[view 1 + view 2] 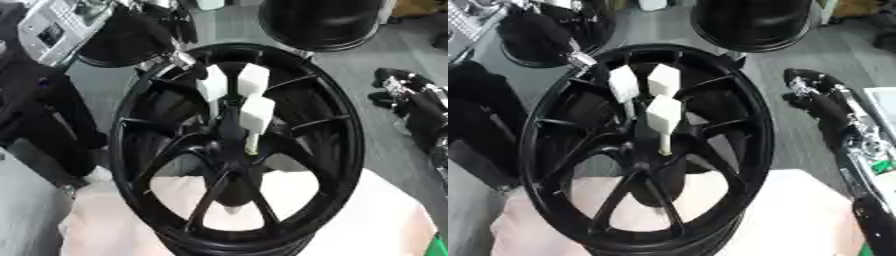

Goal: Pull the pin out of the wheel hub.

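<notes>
Sitting upright-tilted on a pale padded surface (376, 210): black spoked wheel hub (140, 165), filling most of left eye view. Three white block-headed pins (256, 114) clustered at hub centre; nearest one with pale shaft down into the centre boss, other two (213, 82) (253, 79) just behind, left one's shaft visible, back one's hidden by the nearest block. Unclear whether each is seated or partly out. Upper left, dark arm (131, 35) with silver joint touching or just above the rim; its hand not resolvable, fingers cannot be told. Right edge: black-and-silver arm segment (411, 100), cut off by frame, well apart from hub. Black tyre-like cylinder (324, 22) at top, cropped. Grey device with panel (52, 25) top left, partly out of frame. Green bit at bottom right corner, unidentifiable.

Right eye view: same hub and pins shifted left. Showing more of right arm (833, 115), running down the right side to bottom edge, silver joints visible; hand itself not distinguishable, finger state cannot be told. Left arm's silver joint (579, 59) at rim again. White object with green patch (883, 165) at right edge, cut off, absent from left eye view. Grey device nearly gone here.
</notes>
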`<state>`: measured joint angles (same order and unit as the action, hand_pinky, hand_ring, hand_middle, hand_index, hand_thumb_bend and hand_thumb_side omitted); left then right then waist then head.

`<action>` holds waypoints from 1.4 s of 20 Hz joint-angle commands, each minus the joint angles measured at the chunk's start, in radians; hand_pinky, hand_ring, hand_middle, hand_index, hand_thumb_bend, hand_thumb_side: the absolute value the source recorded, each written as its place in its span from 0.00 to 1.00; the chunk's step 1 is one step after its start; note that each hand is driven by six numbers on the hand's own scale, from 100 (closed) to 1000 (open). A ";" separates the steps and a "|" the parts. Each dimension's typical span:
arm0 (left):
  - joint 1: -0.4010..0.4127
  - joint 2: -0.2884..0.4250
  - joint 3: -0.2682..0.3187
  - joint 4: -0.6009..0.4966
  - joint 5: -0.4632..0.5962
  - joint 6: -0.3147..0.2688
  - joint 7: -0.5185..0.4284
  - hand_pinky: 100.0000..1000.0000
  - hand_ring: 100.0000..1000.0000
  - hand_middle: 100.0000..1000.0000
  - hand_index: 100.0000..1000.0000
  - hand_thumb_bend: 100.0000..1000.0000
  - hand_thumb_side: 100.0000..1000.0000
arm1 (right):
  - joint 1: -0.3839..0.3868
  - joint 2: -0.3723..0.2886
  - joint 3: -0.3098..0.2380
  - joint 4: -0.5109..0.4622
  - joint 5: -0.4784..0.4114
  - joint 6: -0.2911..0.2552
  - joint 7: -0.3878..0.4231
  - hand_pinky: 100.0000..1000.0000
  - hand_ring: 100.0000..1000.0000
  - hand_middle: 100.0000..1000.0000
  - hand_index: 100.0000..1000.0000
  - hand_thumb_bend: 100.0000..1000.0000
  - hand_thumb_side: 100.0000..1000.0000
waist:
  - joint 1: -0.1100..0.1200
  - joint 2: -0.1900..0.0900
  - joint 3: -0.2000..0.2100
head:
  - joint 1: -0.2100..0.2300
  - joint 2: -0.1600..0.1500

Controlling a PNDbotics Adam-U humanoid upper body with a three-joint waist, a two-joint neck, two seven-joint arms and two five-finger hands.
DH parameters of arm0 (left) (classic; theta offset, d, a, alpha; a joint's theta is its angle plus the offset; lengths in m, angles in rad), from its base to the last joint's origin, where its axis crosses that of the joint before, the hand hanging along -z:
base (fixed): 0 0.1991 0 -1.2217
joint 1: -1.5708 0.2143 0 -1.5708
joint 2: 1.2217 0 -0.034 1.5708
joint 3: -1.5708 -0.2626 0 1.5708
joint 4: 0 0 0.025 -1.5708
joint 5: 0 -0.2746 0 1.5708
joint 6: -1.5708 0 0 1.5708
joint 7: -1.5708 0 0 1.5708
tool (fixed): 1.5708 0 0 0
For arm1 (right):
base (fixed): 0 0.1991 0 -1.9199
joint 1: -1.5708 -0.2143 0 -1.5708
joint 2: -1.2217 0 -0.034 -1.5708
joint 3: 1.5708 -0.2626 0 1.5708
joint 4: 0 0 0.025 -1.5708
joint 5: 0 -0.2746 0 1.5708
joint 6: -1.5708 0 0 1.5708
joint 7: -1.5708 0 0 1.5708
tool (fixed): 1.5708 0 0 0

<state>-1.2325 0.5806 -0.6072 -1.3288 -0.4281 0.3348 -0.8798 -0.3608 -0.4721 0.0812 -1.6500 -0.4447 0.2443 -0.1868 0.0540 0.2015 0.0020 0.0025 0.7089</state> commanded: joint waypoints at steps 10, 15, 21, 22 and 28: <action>-0.020 -0.007 -0.030 0.024 -0.073 0.051 -0.027 0.86 0.77 0.68 0.72 0.67 0.55 | -0.011 -0.012 -0.003 -0.009 0.002 -0.002 0.004 0.79 0.62 0.60 0.74 0.23 0.30 | 0.001 -0.026 -0.001 | 0.018 -0.011; -0.017 -0.032 -0.044 0.058 -0.083 0.041 -0.027 0.86 0.77 0.67 0.71 0.65 0.55 | -0.010 -0.010 -0.002 -0.009 0.002 -0.002 0.005 0.79 0.62 0.60 0.74 0.24 0.30 | 0.006 -0.025 -0.003 | 0.026 -0.012; -0.015 -0.065 -0.050 0.100 -0.089 0.027 -0.027 0.85 0.75 0.65 0.70 0.63 0.54 | -0.010 -0.007 -0.002 -0.008 0.002 -0.002 0.005 0.79 0.62 0.60 0.74 0.24 0.30 | 0.010 -0.025 -0.010 | 0.041 -0.012; -0.015 -0.068 -0.051 0.103 -0.089 0.025 -0.027 0.84 0.75 0.65 0.69 0.62 0.53 | -0.010 -0.006 -0.002 -0.008 0.002 -0.002 0.005 0.79 0.62 0.60 0.74 0.24 0.30 | 0.011 -0.024 -0.011 | 0.043 -0.012; -0.015 -0.076 -0.054 0.117 -0.103 0.011 -0.027 0.83 0.73 0.63 0.64 0.57 0.49 | -0.010 -0.006 -0.002 -0.007 0.002 -0.002 0.006 0.79 0.62 0.60 0.74 0.24 0.31 | 0.016 -0.022 -0.013 | 0.054 -0.009</action>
<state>-1.2311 0.4920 -0.6681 -1.2095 -0.5256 0.3291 -0.8855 -0.3603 -0.4673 0.0814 -1.6489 -0.4447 0.2460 -0.1848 0.0729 0.2015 -0.0106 0.0512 0.7088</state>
